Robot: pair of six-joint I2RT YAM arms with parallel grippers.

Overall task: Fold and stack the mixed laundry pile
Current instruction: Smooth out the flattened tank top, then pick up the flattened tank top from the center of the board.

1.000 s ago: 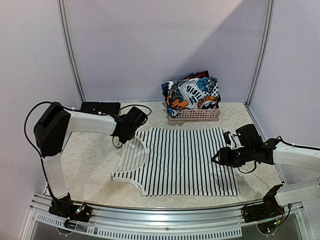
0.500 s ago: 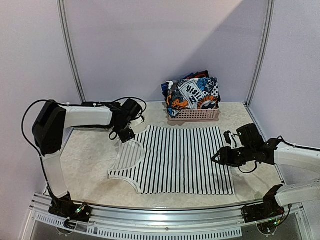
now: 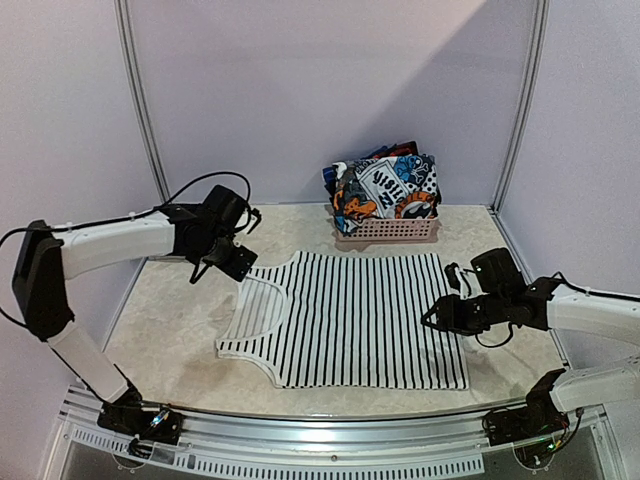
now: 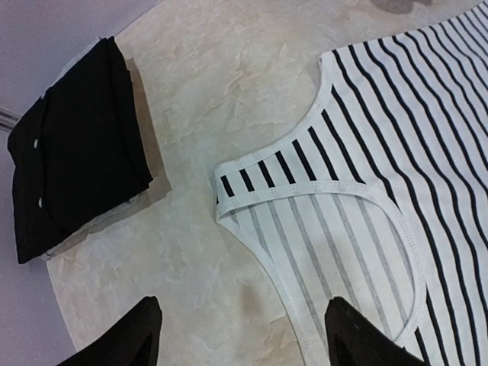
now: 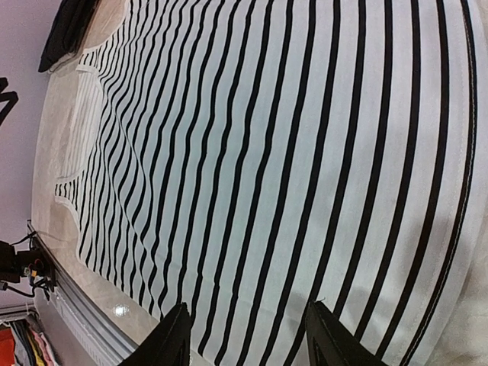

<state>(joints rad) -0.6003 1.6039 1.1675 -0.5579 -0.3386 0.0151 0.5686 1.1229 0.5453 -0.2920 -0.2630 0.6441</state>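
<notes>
Hovering my left gripper (image 4: 242, 324) and right gripper (image 5: 245, 329) open and empty — the white black-striped fabric top (image 3: 350, 320) lies flat on the surface (image 3: 175, 320), ready for folding.

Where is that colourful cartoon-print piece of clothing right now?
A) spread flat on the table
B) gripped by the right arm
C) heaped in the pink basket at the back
C: the print garment sits heaped in the pink basket by the back wall.

left gripper (image 4: 241, 324) jaws apart, empty | right gripper (image 5: 248, 320) jaws apart, empty, held low
</notes>
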